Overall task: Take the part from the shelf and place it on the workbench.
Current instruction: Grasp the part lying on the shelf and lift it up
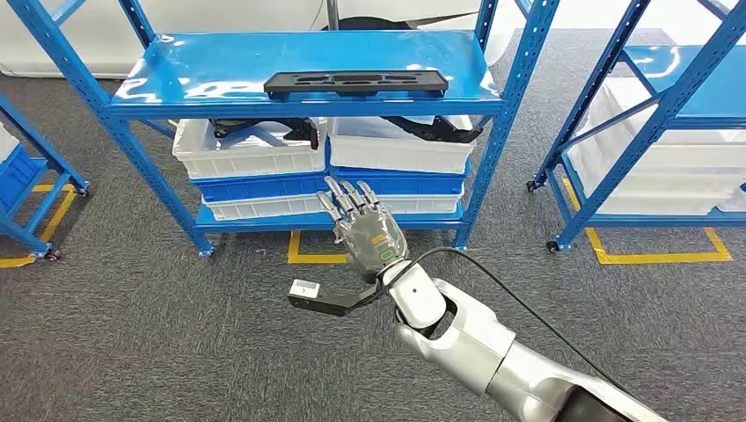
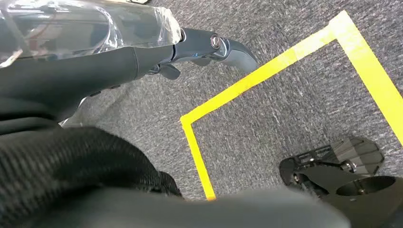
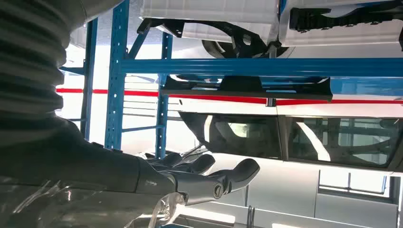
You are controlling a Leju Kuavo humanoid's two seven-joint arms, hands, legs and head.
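A long flat black part (image 1: 356,83) lies along the front of the blue top shelf (image 1: 220,61). My right hand (image 1: 365,224) is raised in front of the rack, higher than the part and apart from it, its fingers stretched out and spread, holding nothing. In the right wrist view the fingers (image 3: 209,178) reach forward and the part (image 3: 247,88) lies on the blue shelf edge beyond them. My left hand (image 2: 157,57) hangs over the grey carpet with a finger held straight and nothing in it.
White bins (image 1: 251,149) with black parts stand on the lower shelf levels under the top shelf. More blue racks stand at the left (image 1: 26,176) and right (image 1: 651,114). Yellow tape (image 1: 303,255) marks the carpet at the rack's feet.
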